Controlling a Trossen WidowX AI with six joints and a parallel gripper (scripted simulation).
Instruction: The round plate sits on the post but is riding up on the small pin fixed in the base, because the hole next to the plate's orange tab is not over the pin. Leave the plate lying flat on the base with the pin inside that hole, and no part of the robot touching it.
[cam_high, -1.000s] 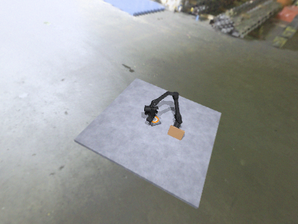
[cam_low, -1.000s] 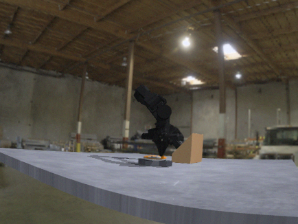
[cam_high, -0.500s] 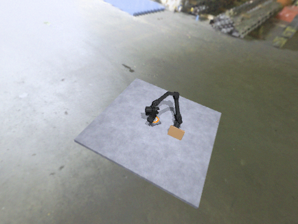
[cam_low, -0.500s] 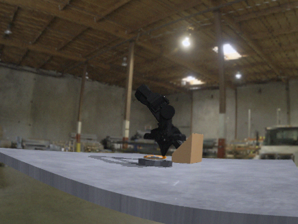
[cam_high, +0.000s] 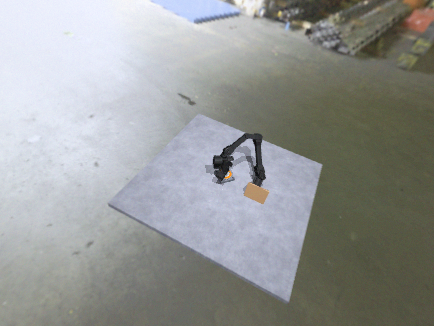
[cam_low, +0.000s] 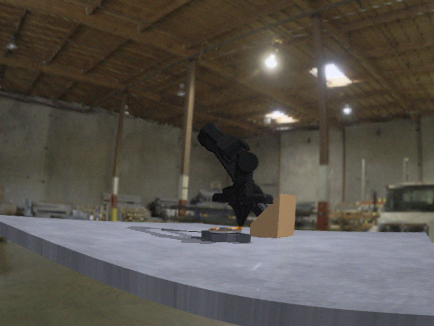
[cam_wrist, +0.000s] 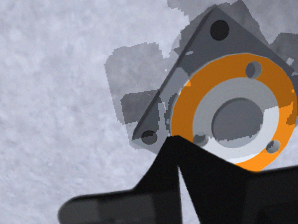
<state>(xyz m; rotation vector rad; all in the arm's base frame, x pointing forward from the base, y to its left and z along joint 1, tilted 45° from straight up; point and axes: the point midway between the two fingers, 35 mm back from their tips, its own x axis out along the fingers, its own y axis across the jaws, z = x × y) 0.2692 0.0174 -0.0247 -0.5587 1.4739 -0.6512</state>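
The round plate, an orange ring around a grey middle, lies over the dark base. In the wrist view it shows three small holes: one at the top, one at lower right, one at lower left by the fingers. Neither the orange tab nor the pin can be made out. Whether the plate is flat or tilted is too small to tell. My gripper is shut and empty. Its tips are at the plate's edge; I cannot tell whether they touch it. The fingers hide the plate's lower left part.
A tan block with a sloping side stands near the base, by the foot of the arm. The base's corners, with dark round holes, stick out past the plate in the wrist view. The arm's shadow falls across the base and the grey table top.
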